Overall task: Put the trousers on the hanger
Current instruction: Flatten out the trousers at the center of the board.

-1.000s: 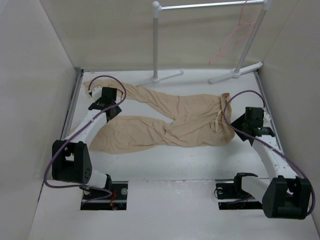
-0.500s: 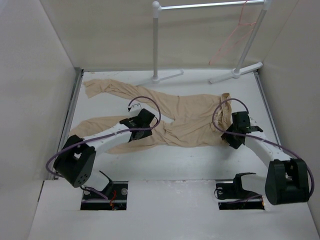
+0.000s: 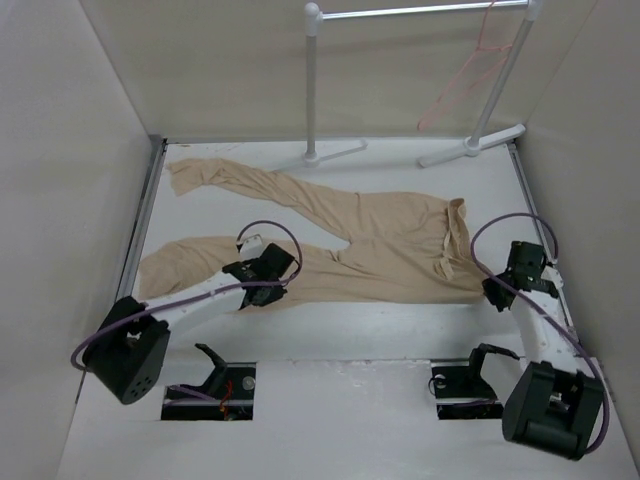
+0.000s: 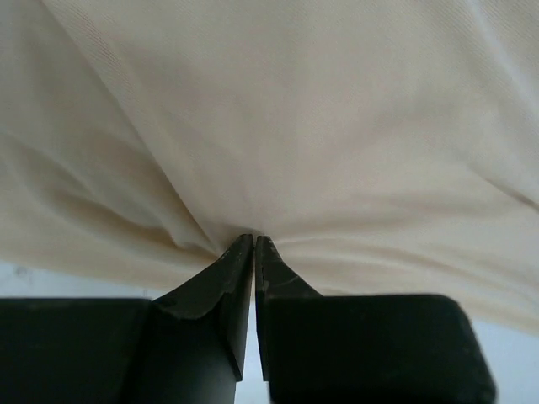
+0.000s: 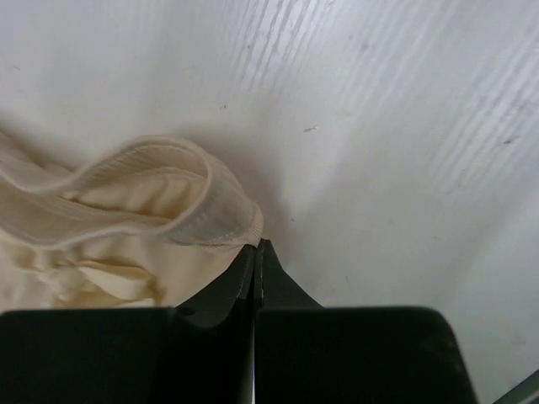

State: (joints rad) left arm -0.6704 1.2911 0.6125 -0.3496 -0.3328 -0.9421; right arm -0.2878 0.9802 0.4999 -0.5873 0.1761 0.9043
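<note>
The beige trousers (image 3: 390, 250) lie spread flat on the white table, waistband to the right and both legs running left. My left gripper (image 3: 272, 272) sits at the near edge of the near leg. In the left wrist view the left gripper (image 4: 254, 239) is shut on a pinch of the trousers (image 4: 295, 126), whose folds run into its tips. My right gripper (image 3: 493, 290) is at the near right corner of the waist. In its wrist view the right gripper (image 5: 255, 244) is shut at the ribbed waistband (image 5: 152, 194) corner. The pinkish-red hanger (image 3: 465, 75) hangs on the rack at the far right.
A white tube rack (image 3: 312, 80) stands at the back, its feet (image 3: 335, 152) on the table behind the trousers. Pale walls close in the left, right and far sides. Purple cables loop over both arms.
Both arms have swung toward the near side and both grippers have shut on the cloth. The trousers now lie flatter, with the waist drawn toward the right.
</note>
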